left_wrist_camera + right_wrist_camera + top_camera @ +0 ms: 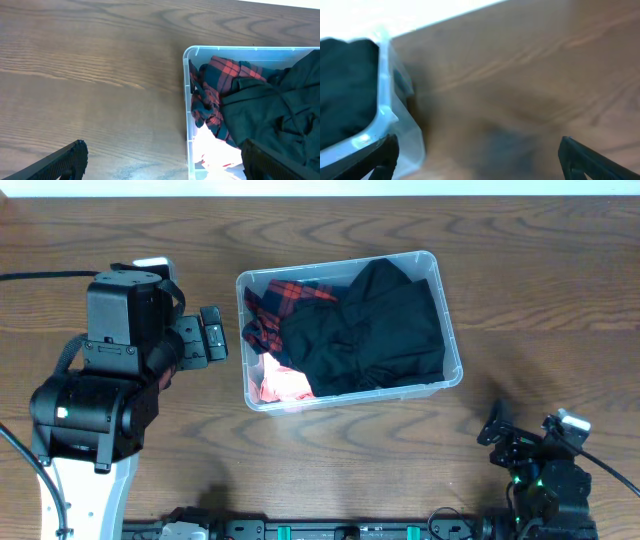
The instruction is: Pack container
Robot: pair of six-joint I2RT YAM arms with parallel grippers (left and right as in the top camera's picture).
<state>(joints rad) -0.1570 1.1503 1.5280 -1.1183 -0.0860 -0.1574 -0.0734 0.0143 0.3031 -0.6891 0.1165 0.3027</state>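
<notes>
Two grippers are hanging jaws apart, empty; the container (350, 397) is sitting just beside your left gripper (212, 334), farther from your right gripper (478, 143).

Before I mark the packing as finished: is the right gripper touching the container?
Apart. The overhead view shows bare table between the right gripper and the container.

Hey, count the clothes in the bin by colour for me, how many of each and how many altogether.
Black garment: 1
Red plaid garment: 1
Pink garment: 1
Total: 3 showing in the bin; anything underneath is hidden.
</notes>
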